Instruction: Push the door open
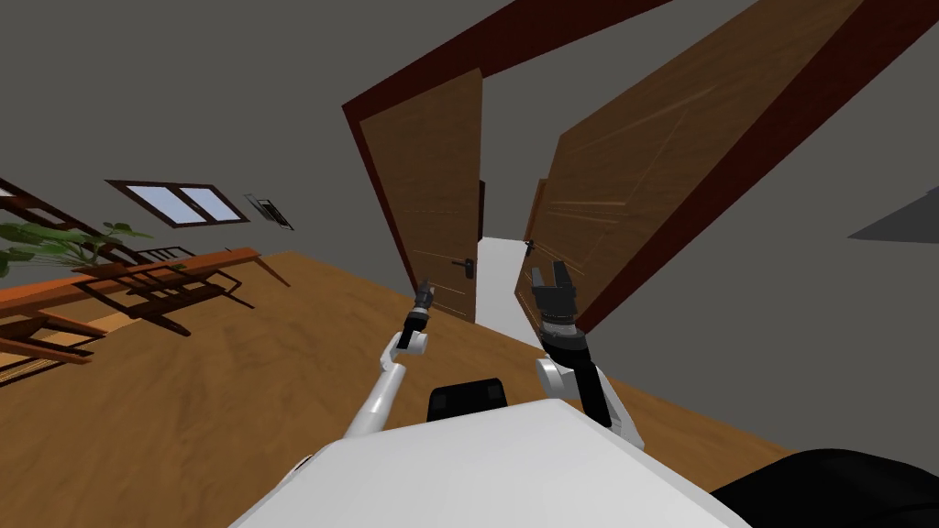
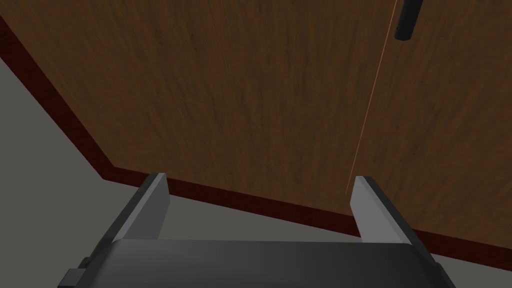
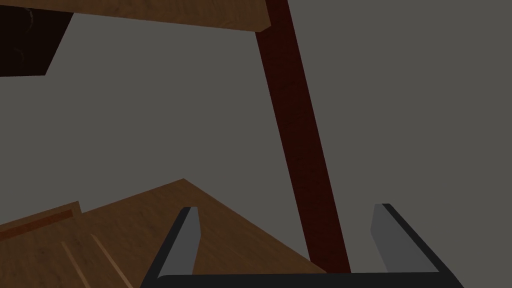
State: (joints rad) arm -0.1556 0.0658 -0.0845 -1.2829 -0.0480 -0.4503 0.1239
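Grey fingers of the left claw stand wide apart and hold nothing. Right in front of them is the brown wooden door, the left one of two doors in a dark red frame. I cannot tell if the claw touches the wood. This door has a small dark handle near its free edge, close to the claw. The door stands partly open, and so does the right door beside it. Between the two doors is a gap with a pale floor behind it. The right claw is up near the low corner of the right door, its fingers also wide apart and holding nothing. Grey walls stand on both sides of the frame. Off to the left, on the brown wooden floor, are some wooden furniture, a green plant and a window in the wall
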